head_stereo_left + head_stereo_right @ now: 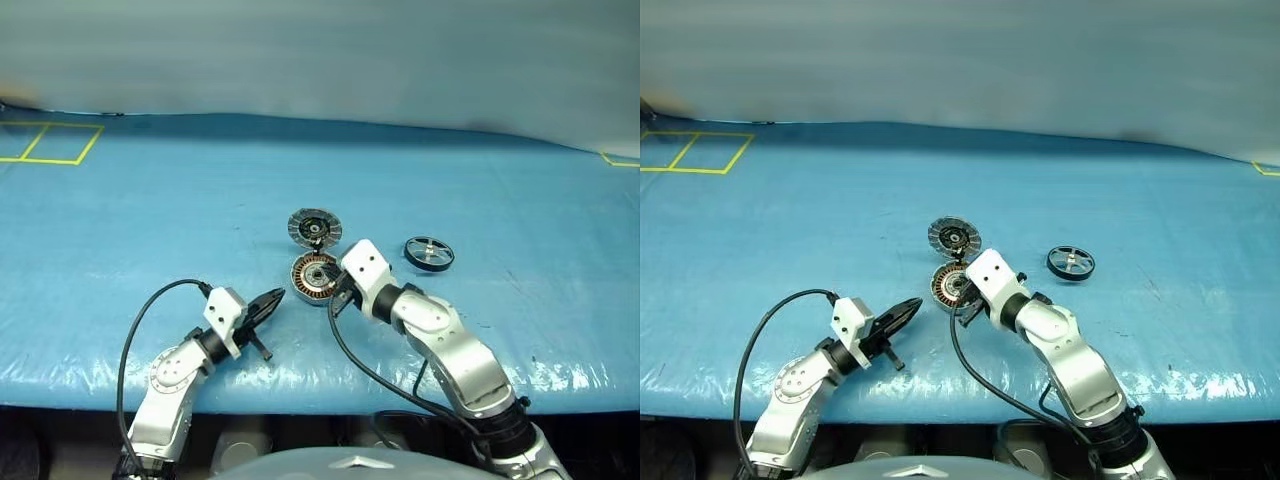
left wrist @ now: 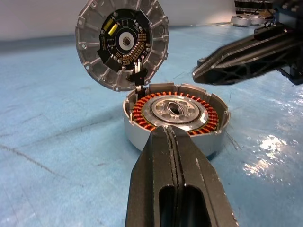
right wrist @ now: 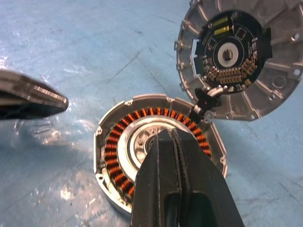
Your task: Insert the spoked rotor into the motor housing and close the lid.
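Both hands, left [image 1: 272,300] and right [image 2: 199,74], clenched empty beside the open motor housing [image 1: 313,277], lid [image 1: 314,227] swung up, spoked rotor [image 1: 429,252] lying apart on the tabletop [image 1: 150,210], so I've everything left

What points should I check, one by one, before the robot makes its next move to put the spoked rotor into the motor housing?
1. Lid swung open, clear of the cavity: ok.
2. Motor housing empty, with windings and centre hub exposed: ok.
3. Spoked rotor lying free on the blue table cover, to the right of the housing: ok.
4. Right gripper ready to grasp: not ok; it is shut, holds nothing and sits over the housing, not the rotor.
5. Left gripper out of the way: not ok; it is shut, with its tip close in front of the housing.
6. Housing fixed to the table: cannot tell.
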Robot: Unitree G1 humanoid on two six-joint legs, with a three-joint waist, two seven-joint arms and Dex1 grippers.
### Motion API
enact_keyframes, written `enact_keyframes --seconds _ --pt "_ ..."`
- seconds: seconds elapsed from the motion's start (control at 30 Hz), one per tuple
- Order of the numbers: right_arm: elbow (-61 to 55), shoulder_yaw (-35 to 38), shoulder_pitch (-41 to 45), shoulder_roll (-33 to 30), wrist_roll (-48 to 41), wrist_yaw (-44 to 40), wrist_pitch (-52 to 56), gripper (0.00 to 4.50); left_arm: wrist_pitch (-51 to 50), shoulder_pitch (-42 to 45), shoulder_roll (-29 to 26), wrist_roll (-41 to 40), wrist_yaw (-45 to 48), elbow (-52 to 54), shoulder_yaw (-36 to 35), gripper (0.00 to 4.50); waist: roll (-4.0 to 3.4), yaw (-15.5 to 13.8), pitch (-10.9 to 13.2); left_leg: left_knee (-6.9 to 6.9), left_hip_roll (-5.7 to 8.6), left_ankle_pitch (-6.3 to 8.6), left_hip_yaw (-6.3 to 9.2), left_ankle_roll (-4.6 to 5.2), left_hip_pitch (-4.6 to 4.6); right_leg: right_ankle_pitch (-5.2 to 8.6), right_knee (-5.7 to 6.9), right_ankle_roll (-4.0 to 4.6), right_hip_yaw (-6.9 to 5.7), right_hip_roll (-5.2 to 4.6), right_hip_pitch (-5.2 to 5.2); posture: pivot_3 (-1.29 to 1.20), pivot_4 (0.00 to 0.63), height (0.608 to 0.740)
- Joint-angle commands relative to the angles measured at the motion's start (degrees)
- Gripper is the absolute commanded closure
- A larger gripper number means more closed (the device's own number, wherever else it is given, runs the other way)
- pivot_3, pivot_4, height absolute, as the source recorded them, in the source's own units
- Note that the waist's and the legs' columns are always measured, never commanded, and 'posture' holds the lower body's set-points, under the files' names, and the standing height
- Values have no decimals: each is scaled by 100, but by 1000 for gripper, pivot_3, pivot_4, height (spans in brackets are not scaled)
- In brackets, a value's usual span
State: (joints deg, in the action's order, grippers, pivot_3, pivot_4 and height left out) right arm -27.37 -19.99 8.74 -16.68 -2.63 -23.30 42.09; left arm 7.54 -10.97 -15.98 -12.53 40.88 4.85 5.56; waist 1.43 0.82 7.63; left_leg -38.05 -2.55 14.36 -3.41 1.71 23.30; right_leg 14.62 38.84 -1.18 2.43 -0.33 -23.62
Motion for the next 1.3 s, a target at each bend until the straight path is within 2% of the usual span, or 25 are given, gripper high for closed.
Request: enact_keyframes --seconds 0.03,0.27,0.37,1.0,1.3 --pt "105 -74 200 111 99 143 108 4476 382 -79 83 -178 47 -95 -68 4500 0 -6 0 0 1 0 0 0 2 0 -2 0 -2 -1 -1 0 150 740" --pt "549 -144 275 258 180 280 19 4476 966 -132 211 -45 -6 -486 -18 4500 1 -1 0 0 5 2 -2 4 9 -3 -4 -4 -9 -2 -7 0 150 740" --pt "584 -146 237 262 174 265 -4 4476 936 -172 285 -49 -67 -455 43 4500 0 3 0 0 3 2 -1 3 9 -15 -4 -24 -9 1 -8 0 150 740" --pt "890 -322 234 478 172 174 -215 4476 517 -202 220 -6 -306 53 255 4500 -1 62 0 2 0 2 -1 3 9 -15 -4 -26 -11 2 -9 0 150 740" --pt "630 -485 207 230 167 -132 -252 4476 442 -234 196 12 -354 52 282 4500 -1 76 0 3 -1 2 -2 3 9 -13 -4 -27 -11 1 -11 0 150 740"
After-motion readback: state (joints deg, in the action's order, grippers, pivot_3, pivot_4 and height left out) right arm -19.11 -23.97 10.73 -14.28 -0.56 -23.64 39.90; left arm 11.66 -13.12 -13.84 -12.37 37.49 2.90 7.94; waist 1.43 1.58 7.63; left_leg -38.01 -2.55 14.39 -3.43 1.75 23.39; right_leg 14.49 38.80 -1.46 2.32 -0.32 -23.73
